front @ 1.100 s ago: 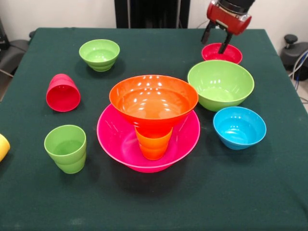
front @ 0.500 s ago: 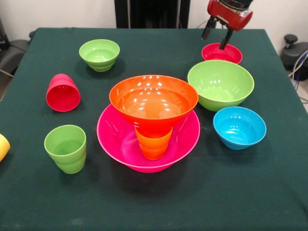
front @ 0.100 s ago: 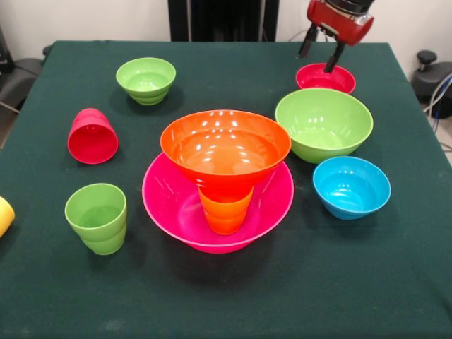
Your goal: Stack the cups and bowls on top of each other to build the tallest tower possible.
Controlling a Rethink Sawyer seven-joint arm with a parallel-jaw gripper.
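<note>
The tower stands mid-table: a very large pink bowl (front @ 0.100 s ago: 161,201) holds an orange cup (front @ 0.100 s ago: 224,212), and a large orange bowl (front @ 0.100 s ago: 226,145) rests on that cup. My gripper (front @ 0.100 s ago: 319,56) hangs open and empty at the far right, just above the small red bowl (front @ 0.100 s ago: 326,79). In front of the red bowl sit a large green bowl (front @ 0.100 s ago: 323,123) and a small blue bowl (front @ 0.100 s ago: 351,187). A small green bowl (front @ 0.100 s ago: 146,79) sits far left. A red cup (front @ 0.100 s ago: 92,138) lies on its side, a green cup (front @ 0.100 s ago: 97,217) stands upright, and a yellow cup (front @ 0.100 s ago: 3,215) shows at the left edge.
The table (front @ 0.100 s ago: 226,304) has a dark green cloth. Its right edge lies close to the red and blue bowls. A black post (front @ 0.100 s ago: 215,20) stands behind the far edge.
The gripper has risen slightly above the small red bowl, still open. The bowls and cups have not moved.
</note>
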